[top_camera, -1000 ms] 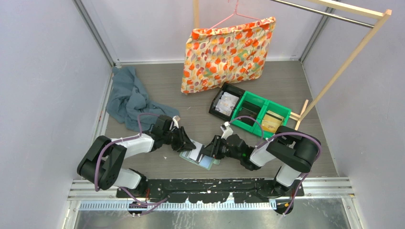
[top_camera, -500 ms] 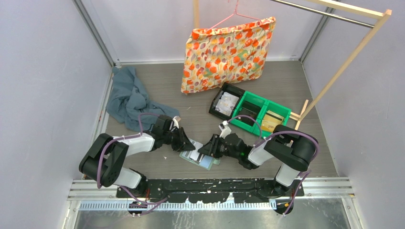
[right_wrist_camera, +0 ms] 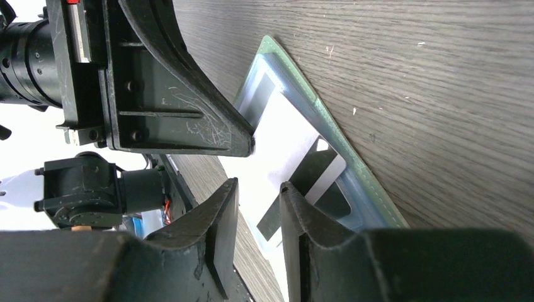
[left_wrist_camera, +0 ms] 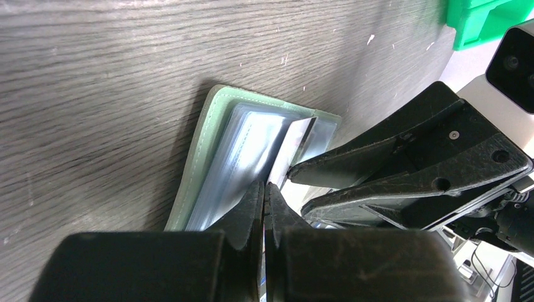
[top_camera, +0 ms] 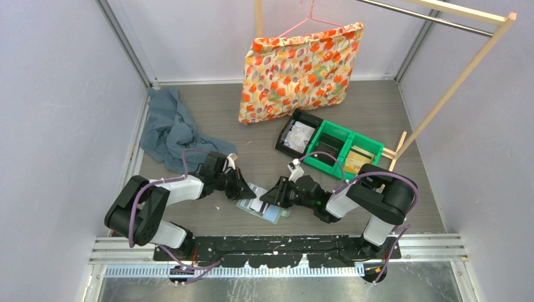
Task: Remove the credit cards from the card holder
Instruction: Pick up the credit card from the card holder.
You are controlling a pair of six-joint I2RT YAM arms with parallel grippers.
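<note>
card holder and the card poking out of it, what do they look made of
The card holder is probably faux leather or vinyl: matte sage green, with a stitched seam along its edge. Its inner pockets look like clear glossy plastic film, see-through with a sheen. The card seems to be thin stiff plastic, smooth white with a dark stripe.

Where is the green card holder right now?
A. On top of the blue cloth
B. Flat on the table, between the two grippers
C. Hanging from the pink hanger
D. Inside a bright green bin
B: the card holder lies open on the wood-grain table, with the left gripper and the right gripper reaching in from either side.
</note>
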